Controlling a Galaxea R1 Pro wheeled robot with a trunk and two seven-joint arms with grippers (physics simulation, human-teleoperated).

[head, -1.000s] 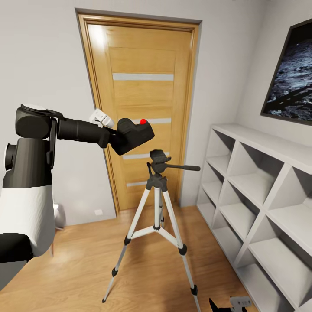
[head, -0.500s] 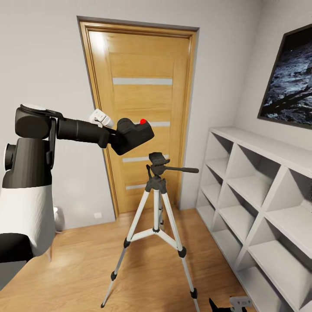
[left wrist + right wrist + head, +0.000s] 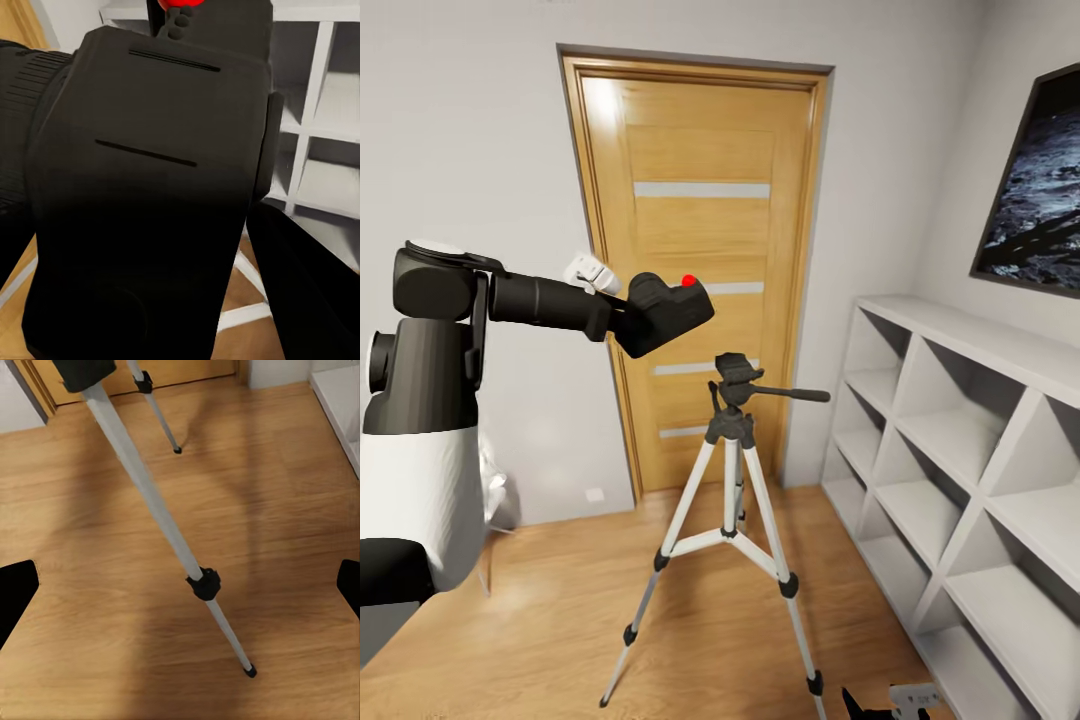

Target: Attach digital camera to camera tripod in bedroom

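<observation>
Head view: left arm held out level, camera at its end, red button facing up. Left gripper clamped on the camera; fingers mostly hidden behind the body. Camera sits above and to the left of the tripod, not touching its head.

Tripod stands upright on the wood floor, three legs spread, pan handle pointing toward the shelving. Door directly behind tripod, shut. Shelving just right of tripod, along the wall; dark picture above it.

Left wrist view: camera body very close, black, red button at frame edge, shelving beyond.

Right wrist view: right gripper jaws wide apart, nothing between them; only finger tips seen. One tripod leg w/ black joint crosses the floor below it.
</observation>
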